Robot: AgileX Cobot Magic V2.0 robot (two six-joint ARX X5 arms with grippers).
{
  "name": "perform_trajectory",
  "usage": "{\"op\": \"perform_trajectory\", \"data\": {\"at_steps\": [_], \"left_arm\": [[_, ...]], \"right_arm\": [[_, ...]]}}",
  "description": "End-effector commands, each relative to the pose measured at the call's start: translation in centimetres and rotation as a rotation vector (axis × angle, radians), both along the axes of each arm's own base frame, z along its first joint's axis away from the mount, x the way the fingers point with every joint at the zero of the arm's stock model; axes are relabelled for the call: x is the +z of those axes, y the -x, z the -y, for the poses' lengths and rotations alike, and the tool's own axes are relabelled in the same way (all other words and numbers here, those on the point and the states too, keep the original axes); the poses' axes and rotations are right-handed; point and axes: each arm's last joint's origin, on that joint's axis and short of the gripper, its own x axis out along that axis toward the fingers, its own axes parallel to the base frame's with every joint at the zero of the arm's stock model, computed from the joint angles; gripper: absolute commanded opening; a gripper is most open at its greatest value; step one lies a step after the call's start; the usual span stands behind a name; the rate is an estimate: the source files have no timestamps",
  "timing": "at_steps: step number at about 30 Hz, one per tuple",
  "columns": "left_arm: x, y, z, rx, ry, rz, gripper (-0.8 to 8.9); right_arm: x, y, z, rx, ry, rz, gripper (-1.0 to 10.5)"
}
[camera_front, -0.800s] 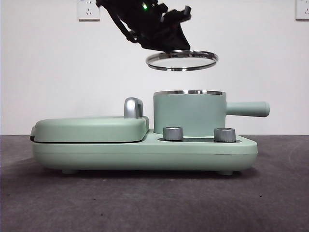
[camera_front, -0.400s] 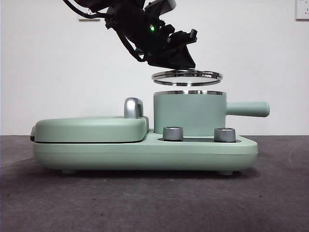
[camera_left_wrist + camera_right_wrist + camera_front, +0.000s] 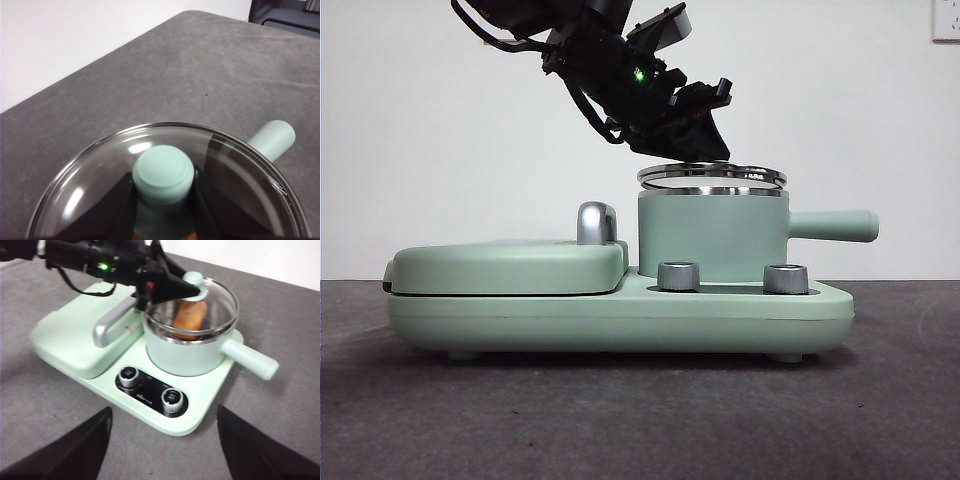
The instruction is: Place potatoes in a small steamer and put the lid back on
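Observation:
The mint-green small steamer (image 3: 712,236) stands on its base unit, its straight handle (image 3: 250,359) pointing away from the griddle. An orange-brown potato (image 3: 190,319) lies inside the pot. The glass lid (image 3: 712,176) hangs a hair above the steel rim, slightly tilted. My left gripper (image 3: 192,288) is shut on the lid's green knob (image 3: 163,173), reaching in from over the griddle side. My right gripper (image 3: 162,440) hovers open above the table in front of the appliance, holding nothing.
A flat mint-green griddle cover (image 3: 505,266) with a chrome handle (image 3: 596,222) sits beside the pot. Two steel dials (image 3: 679,276) face forward on the base (image 3: 620,320). Grey table (image 3: 640,420) surrounds the appliance.
My left gripper has lowered the lid from well above the pot down to just over its rim, shifting slightly toward the pot's handle side.

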Motion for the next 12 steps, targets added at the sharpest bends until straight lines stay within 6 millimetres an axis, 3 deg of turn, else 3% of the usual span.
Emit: {"op": "perform_trajectory", "data": {"at_steps": [1,12], "left_arm": [[0.95,-0.19,0.70,-0.024,0.030,0.053,0.14],[0.04,-0.39,0.83,-0.036,-0.002,0.039,0.14]], "right_arm": [[0.23,-0.01,-0.06,-0.002,-0.008,0.005,3.3],[0.23,-0.01,-0.06,-0.002,-0.008,0.005,3.3]]}}
